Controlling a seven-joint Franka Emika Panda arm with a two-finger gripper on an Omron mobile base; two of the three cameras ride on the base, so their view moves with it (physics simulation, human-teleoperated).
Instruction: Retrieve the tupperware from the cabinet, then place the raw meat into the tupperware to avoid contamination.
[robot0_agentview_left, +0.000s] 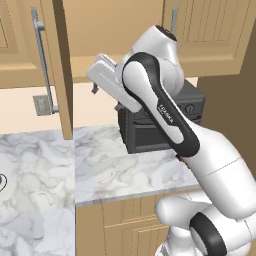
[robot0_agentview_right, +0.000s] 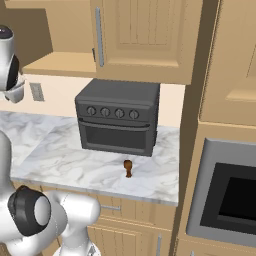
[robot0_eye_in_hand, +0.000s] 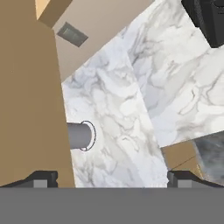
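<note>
Your two-finger gripper (robot0_eye_in_hand: 111, 177) hangs with its jaws spread wide, the dark fingertips (robot0_eye_in_hand: 41, 178) set far apart and nothing between them. Seen from the hand camera, the left tip sits against the edge of the swung-open tan wooden door, and a grey cylindrical thing shows partly from behind the door, on the white marble countertop (robot0_eye_in_hand: 113, 109).

From the left base camera, the white arm (robot0_agentview_left: 165, 112) folds up high in front of the light tan wall cabinet (robot0_agentview_left: 62, 65), whose door stands ajar, its long grey handle (robot0_agentview_left: 44, 60) running down the outer face. What lies on the cabinet shelf cannot be made out from here.

Behind the arm stands the big dark grey toaster oven (robot0_agentview_right: 119, 117) with its row of knobs. The tiny reddish-brown raw meat (robot0_agentview_right: 128, 167) rests on the marble just in front of the oven, near the counter's front edge. A grey wall outlet (robot0_agentview_left: 41, 105) sits on the cream backsplash beside the open door.
</note>
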